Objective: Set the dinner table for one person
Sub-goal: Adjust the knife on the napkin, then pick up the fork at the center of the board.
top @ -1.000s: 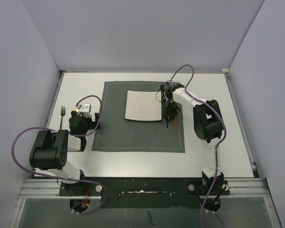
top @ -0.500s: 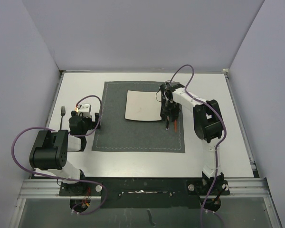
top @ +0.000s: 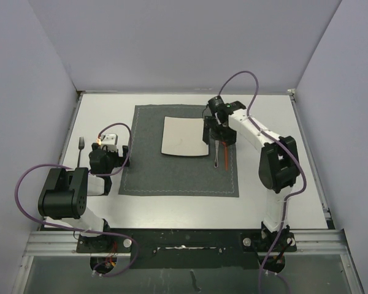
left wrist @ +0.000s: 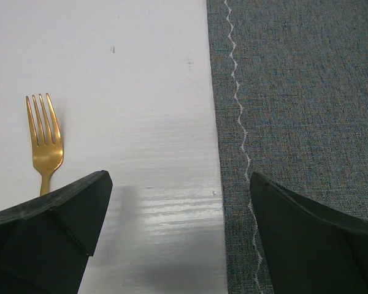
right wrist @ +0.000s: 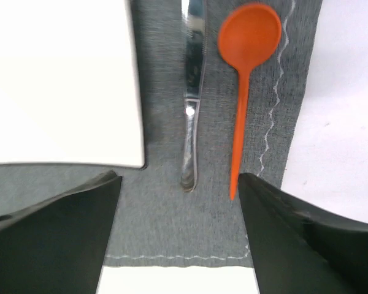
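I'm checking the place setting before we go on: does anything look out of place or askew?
The gold fork lies on the bare dinner table, left of the placemat, away from the plate. The knife and orange spoon lie side by side on the placemat, right of the plate. Nothing looks spilled or damaged.

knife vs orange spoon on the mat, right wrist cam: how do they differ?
Colour: the knife is shiny silver metal, the spoon is matte orange.
Shape: the knife is long and narrow, the spoon has a round bowl on a thin stem.
Place: the knife lies nearer the plate, the spoon nearer the placemat's stitched edge.
Both lie flat on the placemat, roughly parallel, not touching.
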